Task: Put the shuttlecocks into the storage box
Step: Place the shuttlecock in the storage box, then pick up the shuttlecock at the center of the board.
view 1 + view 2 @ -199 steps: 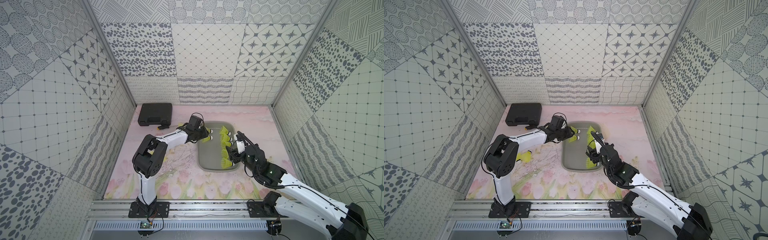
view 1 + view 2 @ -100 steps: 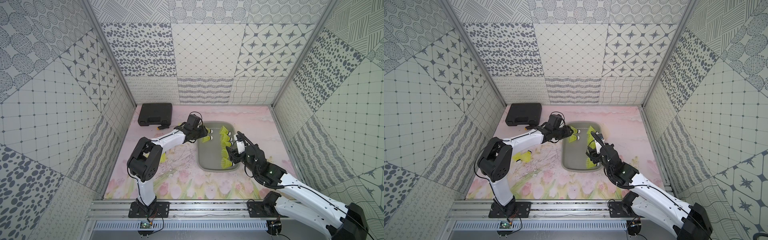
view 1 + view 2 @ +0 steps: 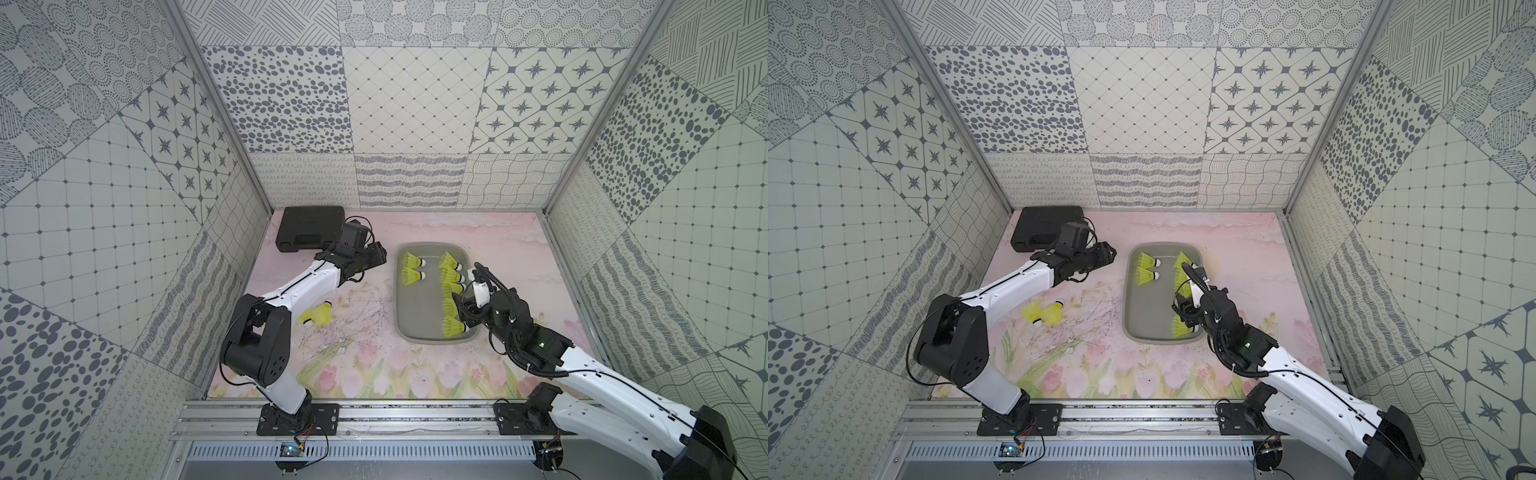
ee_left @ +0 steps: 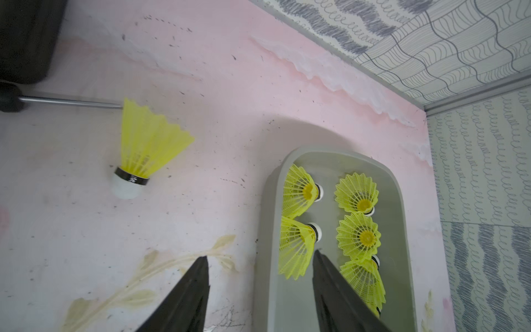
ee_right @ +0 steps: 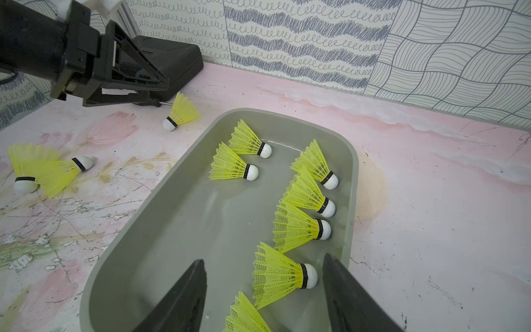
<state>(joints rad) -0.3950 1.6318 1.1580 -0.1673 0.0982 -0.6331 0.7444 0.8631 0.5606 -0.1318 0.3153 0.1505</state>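
Left gripper (image 4: 260,258) parted, empty: likely lining up on stray shuttlecock (image 4: 143,149) just ahead. Right gripper (image 5: 263,258) parted, empty, above storage box (image 5: 178,230).

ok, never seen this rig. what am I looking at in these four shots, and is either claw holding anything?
Two white robot arms stand on a front rail, each ending in a two-finger gripper. Both top views come from one overhead camera pair looking down into the patterned booth. The other two pictures come from cameras on the wrists; the black wedges in them are the fingers. On the pink mat lie a grey storage box holding seven shuttlecocks, three more outside it (a lone one and a pair), and a black case. The left gripper is open and empty near the box's edge. The right gripper is open over the box, holding nothing.
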